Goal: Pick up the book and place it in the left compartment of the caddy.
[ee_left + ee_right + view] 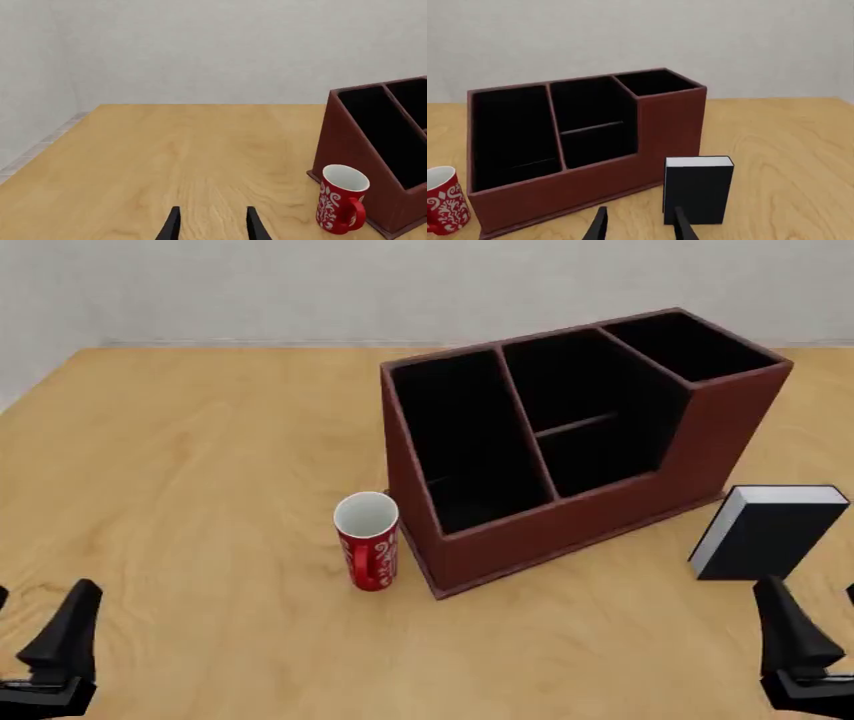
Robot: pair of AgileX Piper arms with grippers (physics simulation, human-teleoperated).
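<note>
The right tool (639, 222) is hovering low over the tabletop (200, 460) with its two dark fingers apart and nothing between them. In the right wrist view the book (698, 190) is standing just beyond the fingertips, near them but not touching. The left tool (212, 224) is likewise sitting with its fingers spread and gripping nothing, pointing across bare wood toward the far wall.

The book (770, 531) is standing upright on the tabletop, white page edges facing up, just to the right of the caddy (574, 530) and close to its lower right corner. Whether the two are touching is hard to tell; a thin strip of wood seems to be showing between them in the front view.

The caddy is sitting near the middle of the tabletop, turned at an angle. Its left compartment (461, 445) is showing only black lining. To the right of that slot are two shorter slots split by a crosswise divider, and a taller square slot at the far right end.

A mug (367, 540) is standing upright just left of the caddy's near left corner, its handle facing the arms' side.
</note>
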